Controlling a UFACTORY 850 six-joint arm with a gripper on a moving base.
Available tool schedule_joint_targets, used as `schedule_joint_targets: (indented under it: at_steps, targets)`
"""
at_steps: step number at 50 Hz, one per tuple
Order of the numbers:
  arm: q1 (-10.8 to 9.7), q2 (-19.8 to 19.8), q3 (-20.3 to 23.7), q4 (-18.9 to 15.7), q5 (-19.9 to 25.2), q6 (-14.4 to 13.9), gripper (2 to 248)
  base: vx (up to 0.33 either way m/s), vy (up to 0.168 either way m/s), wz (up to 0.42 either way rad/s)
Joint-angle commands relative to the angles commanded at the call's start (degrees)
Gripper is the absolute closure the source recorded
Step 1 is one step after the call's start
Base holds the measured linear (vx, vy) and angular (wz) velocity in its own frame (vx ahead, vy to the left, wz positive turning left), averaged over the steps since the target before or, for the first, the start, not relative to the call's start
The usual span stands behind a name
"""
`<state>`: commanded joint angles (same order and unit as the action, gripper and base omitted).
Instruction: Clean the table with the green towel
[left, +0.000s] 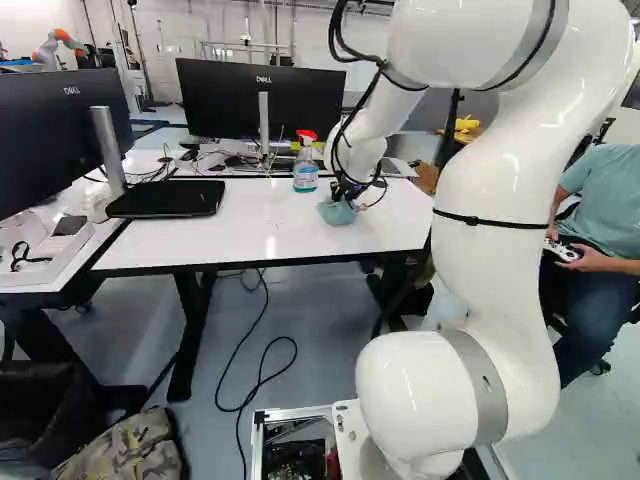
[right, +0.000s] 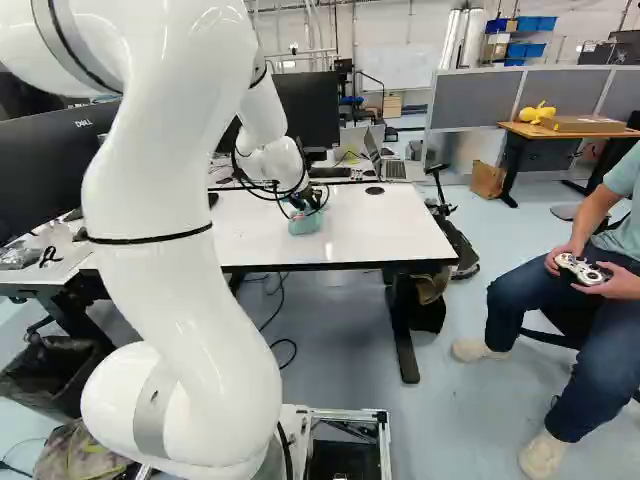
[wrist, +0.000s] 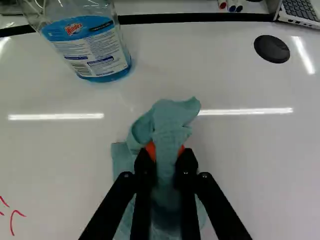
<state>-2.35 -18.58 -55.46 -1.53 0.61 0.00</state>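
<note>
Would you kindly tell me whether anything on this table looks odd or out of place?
Red strokes mark the white tabletop, to one side of the towel, like stray writing; the spray bottle stands upright, no spill visible.

- The white arm (left: 500, 215) rises from its lowest joint (left: 430, 400) and bends forward near the top of both base views.
- Its wrist (left: 355, 150) reaches downward, well ahead of the base.
- The black gripper (left: 342, 197) points down.
- Its two fingers (wrist: 143, 167) are closed in a grip, orange pads (wrist: 150, 149) facing across a narrow gap.
</note>
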Motion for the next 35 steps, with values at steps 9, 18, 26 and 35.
schedule_joint_targets:
  at_steps: [9, 18, 26, 35]
  targets:
    - [0.1, 1.1, 1.4, 0.0, 0.0, 0.0, 193, 0.000, 0.000, 0.000]
    - [0.1, 1.3, 1.4, 0.0, 0.0, 0.0, 193, 0.000, 0.000, 0.000]
    - [0.1, 2.3, 1.7, 0.0, 0.0, 0.0, 193, 0.000, 0.000, 0.000]
    - [0.2, 3.9, 2.1, 0.0, -1.2, 0.0, 193, 0.000, 0.000, 0.000]
